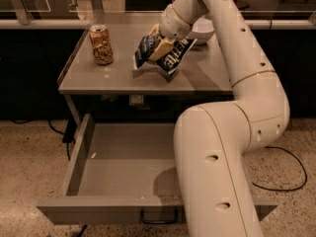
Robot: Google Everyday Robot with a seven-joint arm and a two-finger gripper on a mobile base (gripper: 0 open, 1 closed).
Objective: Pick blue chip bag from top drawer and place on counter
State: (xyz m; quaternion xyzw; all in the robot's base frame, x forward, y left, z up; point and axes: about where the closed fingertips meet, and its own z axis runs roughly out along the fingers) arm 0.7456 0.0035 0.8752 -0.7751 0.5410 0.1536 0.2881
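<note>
Blue chip bag (173, 59) hangs clamped in the claw (160, 47), over the middle of the grey counter (113, 78), its lower edge at the surface. A tan can (101, 44) stands well to its left, a white bowl (203, 31) behind. Below, the top drawer (79, 157) stands open above a speckled floor (29, 157).

Expect a warm, moderately dim scene lit from overhead. The white arm (256, 98) is the brightest surface and shows no blown-out glare. The counter (94, 79) carries a dull sheen, and the recess beneath it falls to near black. The arm throws a soft-edged shadow onto the floor of the top drawer (118, 164). The gripper (159, 47), above the counter, clamps the blue chip bag (175, 58), which shades the metal beside it. Fine detail is soft throughout.
</note>
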